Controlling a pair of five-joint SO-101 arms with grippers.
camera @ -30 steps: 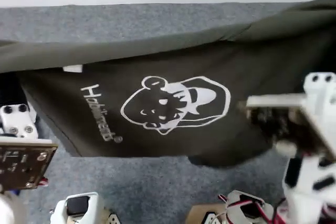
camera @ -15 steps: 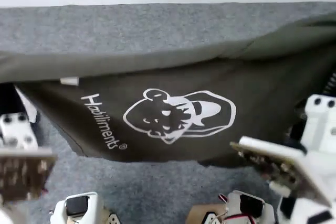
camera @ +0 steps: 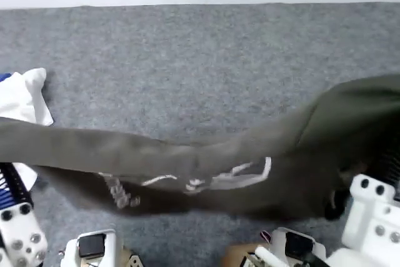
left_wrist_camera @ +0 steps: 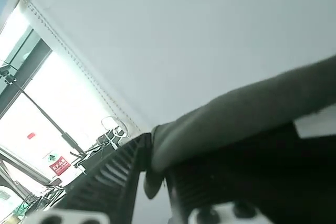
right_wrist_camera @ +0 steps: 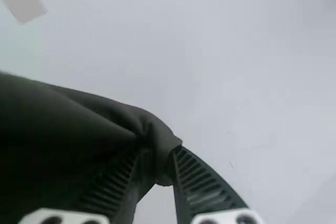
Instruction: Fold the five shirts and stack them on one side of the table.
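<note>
The left gripper [left_wrist_camera: 156, 167] and the right gripper [right_wrist_camera: 156, 163] are each pinching the dark olive shirt [camera: 340, 129], which is hanging stretched between them over the grey table [camera: 187, 48].

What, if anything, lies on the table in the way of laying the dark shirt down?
Only a white garment at the table's left edge, near the held shirt's left end; nothing else visible does.
</note>
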